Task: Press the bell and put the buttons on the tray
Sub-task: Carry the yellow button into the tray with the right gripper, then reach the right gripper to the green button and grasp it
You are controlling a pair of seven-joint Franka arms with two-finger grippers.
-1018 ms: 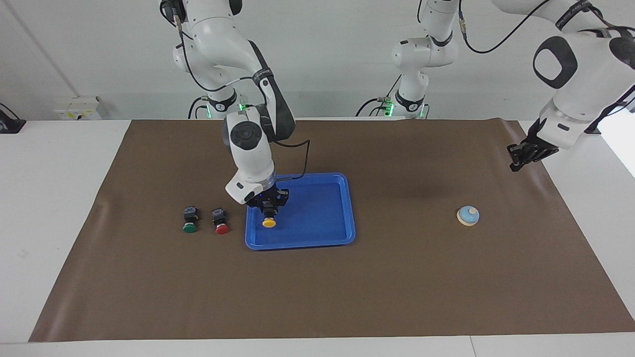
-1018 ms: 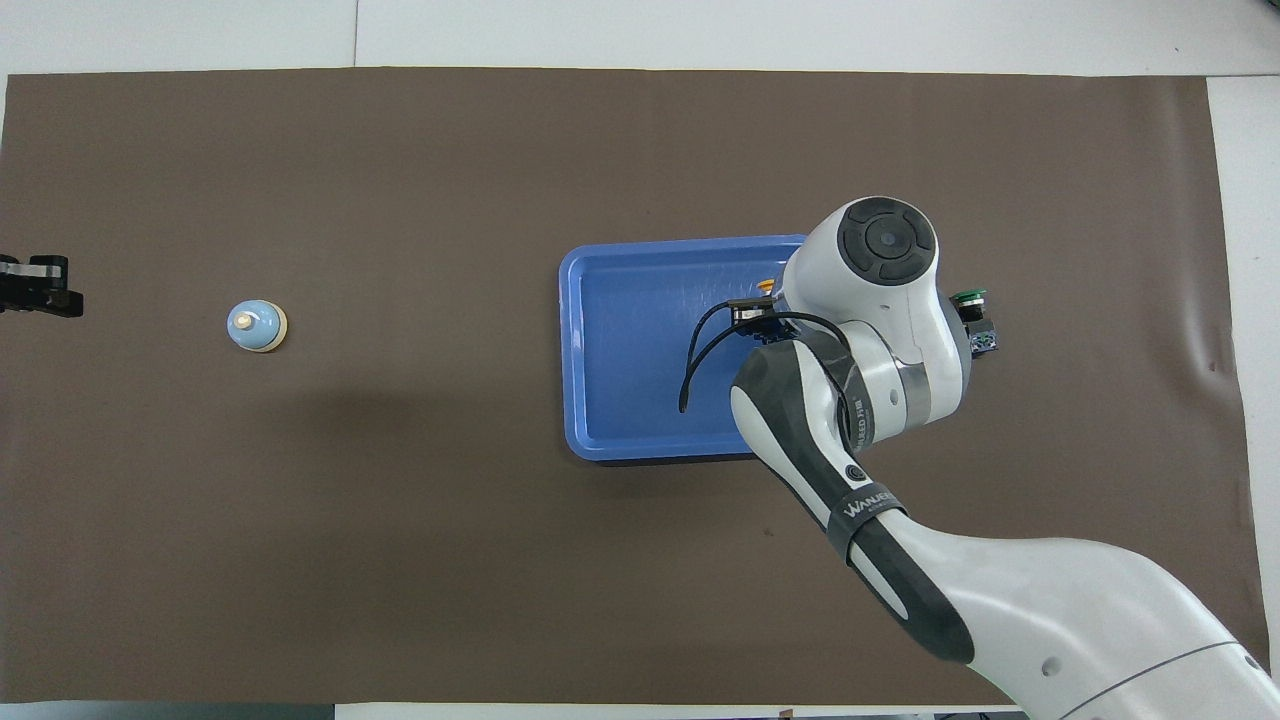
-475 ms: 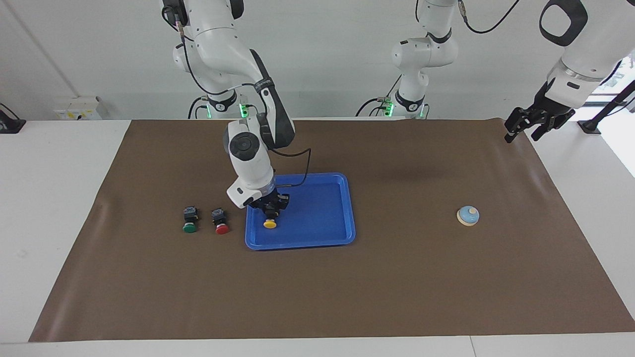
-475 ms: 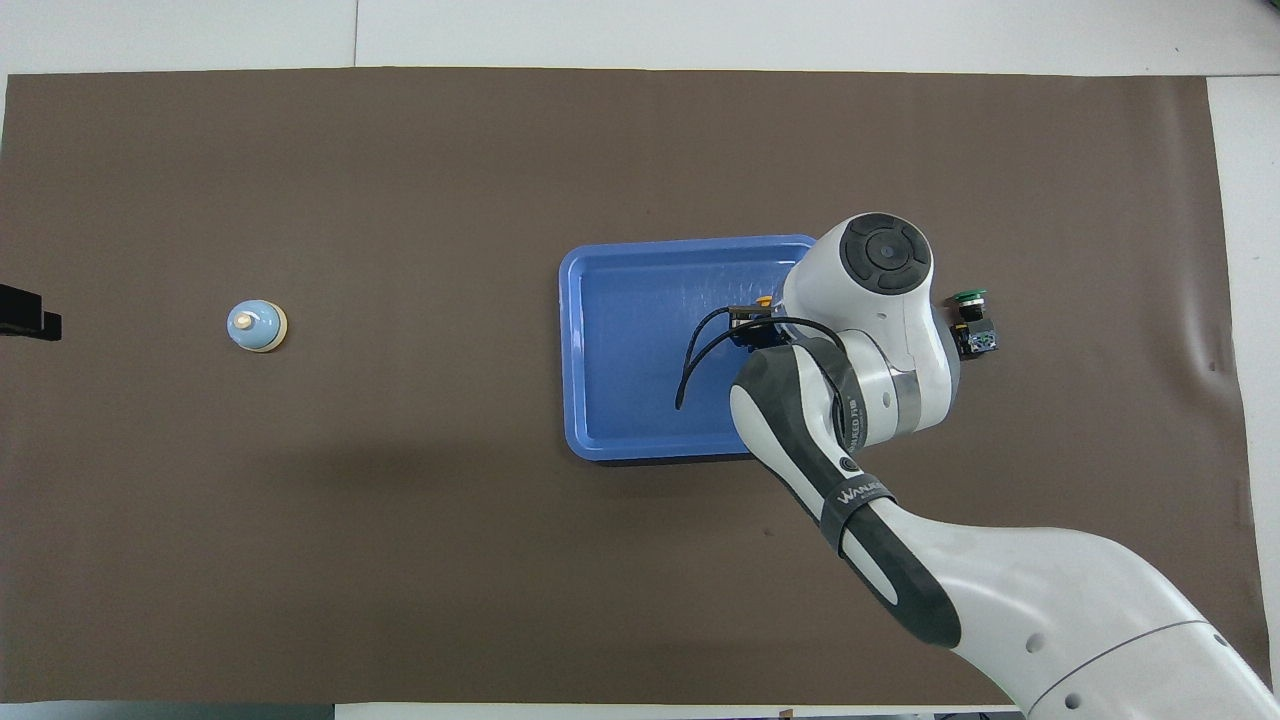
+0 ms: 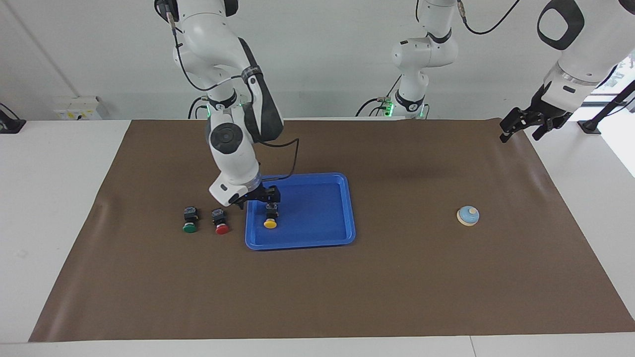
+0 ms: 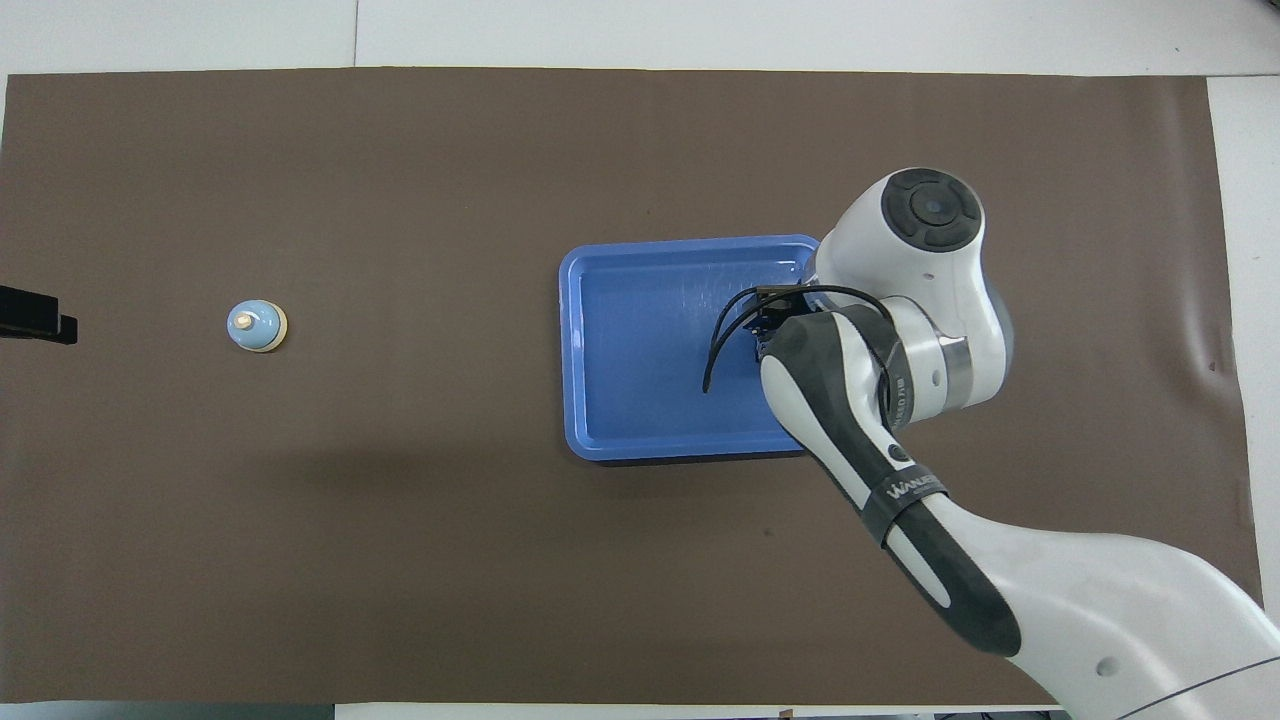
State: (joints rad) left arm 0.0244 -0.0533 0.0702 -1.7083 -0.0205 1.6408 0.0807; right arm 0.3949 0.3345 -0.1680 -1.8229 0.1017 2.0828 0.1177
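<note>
The blue tray (image 5: 322, 233) sits on the brown mat (image 5: 397, 287) about midway along the table, a little toward the right arm's end. The yellow button (image 5: 270, 220) lies inside the tray, close to the rim on the right arm's side, its yellow cap pointing away from the robots.

The right gripper (image 5: 258, 196) hangs over that same end of the tray, just above the yellow button, with its fingers spread and nothing between them. In the overhead view the right arm's wrist covers this part of the tray (image 6: 640, 350) and all three buttons.

The red button (image 5: 221, 221) and the green button (image 5: 189, 220) lie on the mat just outside the tray, toward the right arm's end, side by side, the red one closer to the tray.

The bell (image 5: 468, 216) stands on the mat well apart from the tray, toward the left arm's end (image 6: 257, 326).

The left gripper (image 5: 518, 127) waits in the air by the middle of the mat's edge at the left arm's end, fingers spread and empty.
</note>
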